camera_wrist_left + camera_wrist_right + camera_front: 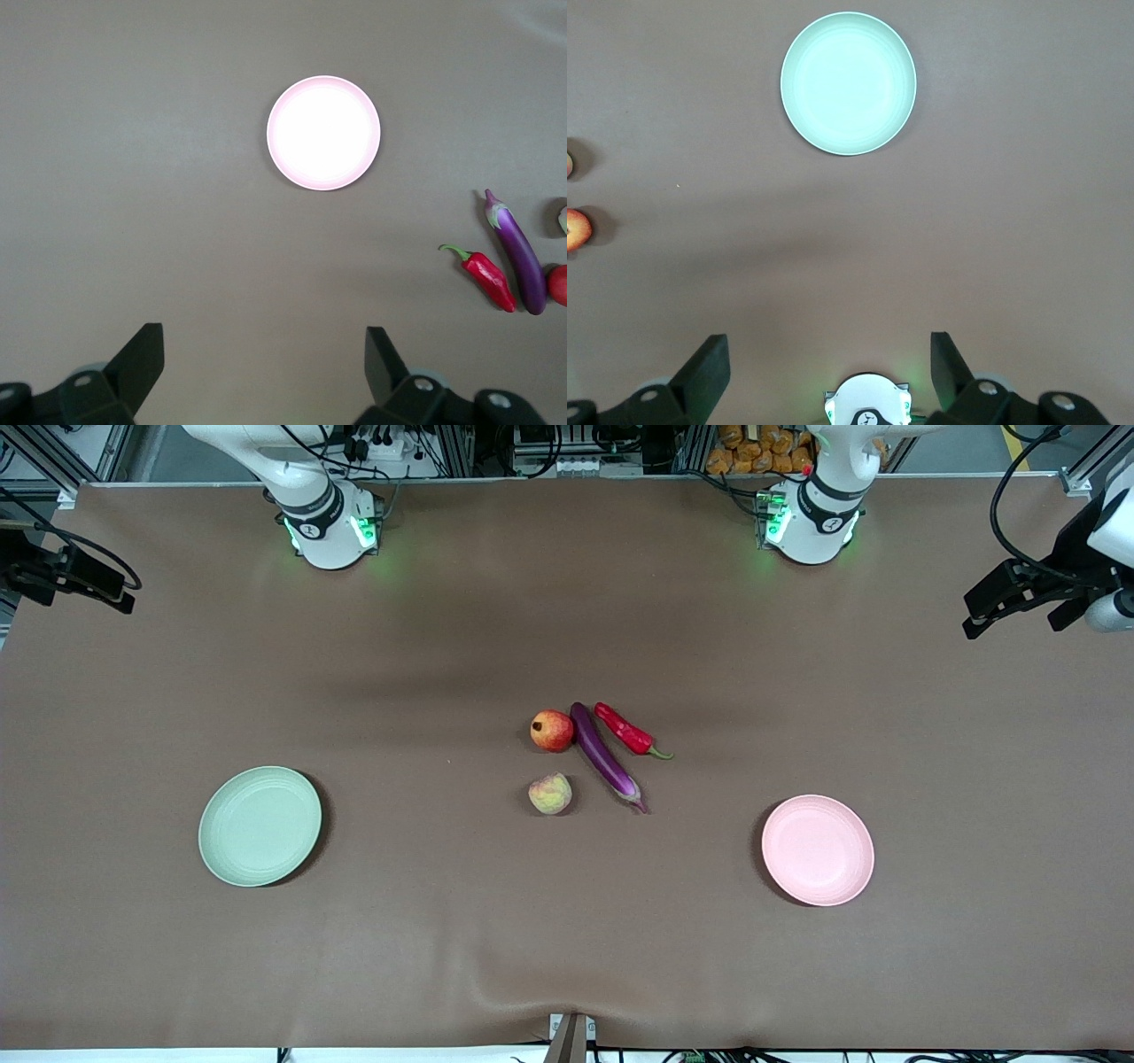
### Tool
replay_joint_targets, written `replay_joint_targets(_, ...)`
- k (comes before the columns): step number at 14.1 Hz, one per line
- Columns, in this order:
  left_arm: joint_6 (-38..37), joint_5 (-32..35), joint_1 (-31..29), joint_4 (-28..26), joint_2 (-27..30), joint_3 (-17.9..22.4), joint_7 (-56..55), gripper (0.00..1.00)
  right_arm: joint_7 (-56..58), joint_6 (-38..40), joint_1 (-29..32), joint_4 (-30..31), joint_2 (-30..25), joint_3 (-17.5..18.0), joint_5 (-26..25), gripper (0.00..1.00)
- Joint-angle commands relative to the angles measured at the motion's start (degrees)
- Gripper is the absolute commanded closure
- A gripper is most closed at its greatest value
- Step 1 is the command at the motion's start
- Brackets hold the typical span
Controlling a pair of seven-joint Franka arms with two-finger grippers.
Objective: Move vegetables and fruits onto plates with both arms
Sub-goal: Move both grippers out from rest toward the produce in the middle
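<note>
Left claw (264, 359): spread wide and holding nothing, up in the air over bare table at the left arm's end, looking down at the pink plate.
Right claw (829, 363): also wide apart and empty, high over bare table at the right arm's end, out to the side of its own arm's base, with the green plate in its sight.
Arms: both wait, drawn out to the table's ends.
Pink plate (818, 850): flat on the brown table (443, 646) toward the left arm's end, nothing on it.
Green plate (260, 825): toward the right arm's end, nothing on it.
Eggplant (604, 757): mid-table, lying aslant between the two plates.
Chili pepper (627, 731): just beside the eggplant, on its left-arm side.
Red fruit (552, 731): against the eggplant's upper end, on its right-arm side.
Peach (550, 794): nearer the front camera than the red fruit, apart from it.
</note>
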State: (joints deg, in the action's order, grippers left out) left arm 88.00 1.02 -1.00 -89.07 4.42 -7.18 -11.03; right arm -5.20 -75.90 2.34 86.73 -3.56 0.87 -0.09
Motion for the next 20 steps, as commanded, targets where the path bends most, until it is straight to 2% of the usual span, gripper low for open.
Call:
replay_joint_targets(1, -0.28, -0.58, 0.38, 0.3, -0.02, 0.06, 1.01, 0.0, 0.45, -0.38, -0.14, 0.1, -0.74, -0.08, -1.23, 0.0)
replay_joint_targets(5, -0.37, -1.1, -0.23, 0.3, -0.2, 0.32, 1.71, 0.0, 0.36, -0.92, -0.23, 0.1, -0.65, -0.08, -1.14, 0.0)
replay_joint_targets(7, -2.73, -1.28, 0.3, -0.4, -0.29, 0.06, 2.41, 0.0, 0.36, -0.83, -0.14, 0.1, -0.57, -0.08, -1.14, 0.0)
replay_joint_targets(13, -2.57, -1.54, 0.12, -3.73, 0.68, -1.16, 2.33, 0.0, -3.05, -1.09, -1.02, 0.1, 0.22, 0.01, -0.27, 0.0)
replay_joint_targets(20, -2.22, -1.19, -0.14, -5.76, 1.38, -1.61, 2.33, 0.0, -12.72, -3.02, -1.37, -0.08, 5.93, 0.1, 8.34, 0.0)
